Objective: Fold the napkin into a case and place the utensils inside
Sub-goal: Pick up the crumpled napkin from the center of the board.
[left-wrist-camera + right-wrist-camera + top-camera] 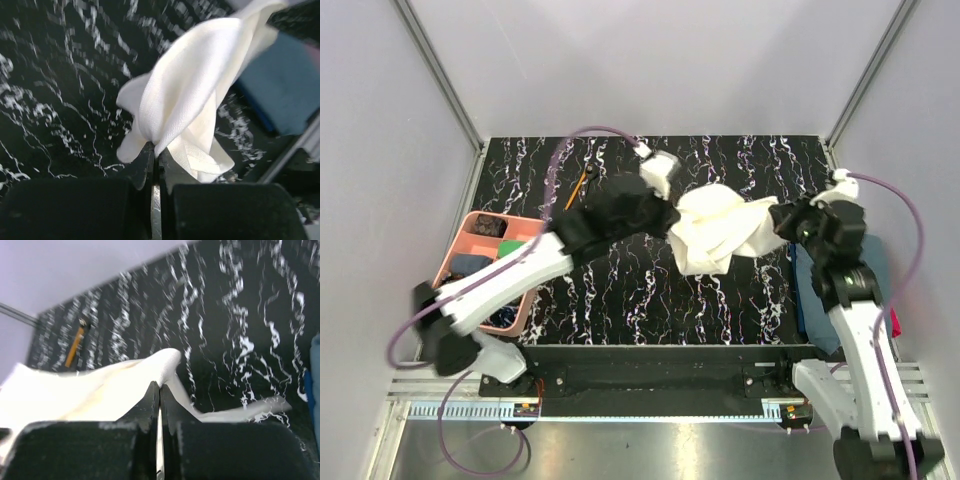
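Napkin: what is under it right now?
Only marbled table shows beneath the napkin, pinched by the left pincer and right pincer. From above, the cloth hides the spot directly below.

The left arm is showing smooth white tubular links between bulky matte black joint housings, ending in a small white boxy wrist block. The right arm is wearing the same white shells and black joints. A thin purple cable is trailing off the left arm, a second purple cable off the right. The left gripper and right gripper are presenting blocky black bodies, tapered dark fingers and a sliver of bare metal between.
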### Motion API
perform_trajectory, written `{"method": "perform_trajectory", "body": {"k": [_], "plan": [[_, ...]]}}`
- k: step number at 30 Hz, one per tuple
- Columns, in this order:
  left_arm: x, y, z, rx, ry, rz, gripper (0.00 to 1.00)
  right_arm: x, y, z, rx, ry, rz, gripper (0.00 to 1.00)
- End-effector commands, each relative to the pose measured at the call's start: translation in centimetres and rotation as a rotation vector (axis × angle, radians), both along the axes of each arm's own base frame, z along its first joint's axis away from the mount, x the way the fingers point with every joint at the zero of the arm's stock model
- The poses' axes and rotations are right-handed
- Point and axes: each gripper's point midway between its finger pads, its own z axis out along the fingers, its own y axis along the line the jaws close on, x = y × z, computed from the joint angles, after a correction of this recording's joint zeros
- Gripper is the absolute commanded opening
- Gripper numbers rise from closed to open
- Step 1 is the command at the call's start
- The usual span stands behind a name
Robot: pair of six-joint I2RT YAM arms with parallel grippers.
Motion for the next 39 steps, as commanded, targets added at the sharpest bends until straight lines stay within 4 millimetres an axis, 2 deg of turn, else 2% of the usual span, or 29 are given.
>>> {"method": "perform_trajectory", "body": {"k": [1,2,3,4,5,6,7,9,10,11,12,13,16,17,20,21,22,23,24,26,27,30,34,35,37,38,39], "plan": [[-4.1,2.9,10.0,-0.188,-0.178,-0.121,0.0,-5.0,-0.8,6.3,-0.012,-0.149,-0.02,0.0],[-4.8,3.4,10.7,-0.206,-0.188,-0.135,0.0,-6.1,-0.8,8.0,-0.005,-0.184,-0.017,0.0],[-5.5,3.8,10.6,-0.218,-0.183,-0.145,0.0,-7.4,-0.1,8.2,0.005,-0.176,0.02,0.0],[-6.5,5.2,12.5,-0.275,-0.199,-0.13,0.0,-9.0,0.1,9.4,0.011,-0.218,0.038,0.0],[-6.8,5.7,12.5,-0.292,-0.191,-0.117,0.0,-10.1,0.3,10.3,0.019,-0.245,0.055,0.0],[-7.2,6.3,11.7,-0.297,-0.179,-0.107,0.0,-11.6,0.5,10.3,0.025,-0.248,0.07,0.0],[-7.9,7.2,12.4,-0.344,-0.18,-0.088,0.0,-12.2,0.4,10.2,0.029,-0.244,0.063,0.0],[-7.6,8.4,11.7,-0.363,-0.164,-0.014,0.0,-13.0,-0.1,9.4,0.036,-0.217,0.03,0.0],[-7.4,8.7,9.9,-0.356,-0.117,0.03,0.0,-12.9,-0.3,8.8,0.033,-0.204,0.019,0.0],[-7.2,9.4,9.4,-0.362,-0.1,0.08,0.0,-12.4,-0.4,7.8,0.031,-0.185,0.006,0.0],[-6.1,10.3,8.5,-0.353,-0.093,0.173,0.0,-11.8,-0.9,7.0,0.025,-0.166,-0.021,0.0],[-5.6,10.6,6.6,-0.341,-0.052,0.227,0.0,-11.3,-1.0,6.3,0.024,-0.149,-0.031,0.0],[-3.6,11.3,3.7,-0.276,-0.002,0.36,0.0,-9.1,-0.4,3.9,0.048,-0.074,-0.014,0.0],[-2.3,11.2,2.0,-0.223,0.02,0.401,0.0,-8.4,0.1,3.2,0.063,-0.064,0.008,0.0],[-0.2,11.0,0.1,-0.168,0.079,0.434,0.06,-6.8,0.3,0.8,0.066,0.006,0.009,0.0],[0.7,10.4,-1.6,-0.127,0.118,0.426,0.22,-6.2,0.3,-0.1,0.063,0.039,0.01,0.0],[1.3,10.3,-2.8,-0.104,0.156,0.422,0.31,-5.9,0.4,-0.8,0.058,0.06,0.014,0.0],[2.3,10.4,-2.9,-0.118,0.192,0.409,0.42,-5.7,0.6,-1.5,0.062,0.076,0.025,0.0],[2.8,10.3,-4.4,-0.089,0.229,0.405,0.64,-5.3,0.8,-2.4,0.063,0.104,0.031,0.0],[2.9,10.0,-5.0,-0.086,0.256,0.371,0.78,-5.0,0.9,-3.6,0.07,0.133,0.032,0.0],[2.7,9.8,-5.2,-0.077,0.257,0.343,0.82,-4.8,0.9,-4.2,0.071,0.153,0.032,0.0],[1.0,7.6,-5.9,-0.092,0.292,0.204,0.84,-4.7,0.9,-5.1,0.068,0.165,0.032,0.0],[-1.0,4.7,-7.0,-0.087,0.322,0.102,0.78,-4.8,0.6,-5.8,0.05,0.162,0.026,0.0],[-2.0,3.4,-7.6,-0.083,0.343,0.065,0.77,-4.8,0.6,-5.7,0.048,0.158,0.028,0.0],[-2.1,1.6,-7.8,-0.11,0.365,0.048,0.76,-4.9,0.7,-5.6,0.045,0.153,0.035,0.0],[-2.1,0.7,-9.2,-0.09,0.4,0.049,0.75,-4.9,0.7,-5.7,0.046,0.153,0.038,0.0],[-1.8,0.2,-9.5,-0.1,0.425,0.069,0.75,-4.9,0.7,-5.6,0.045,0.148,0.039,0.0]]}}
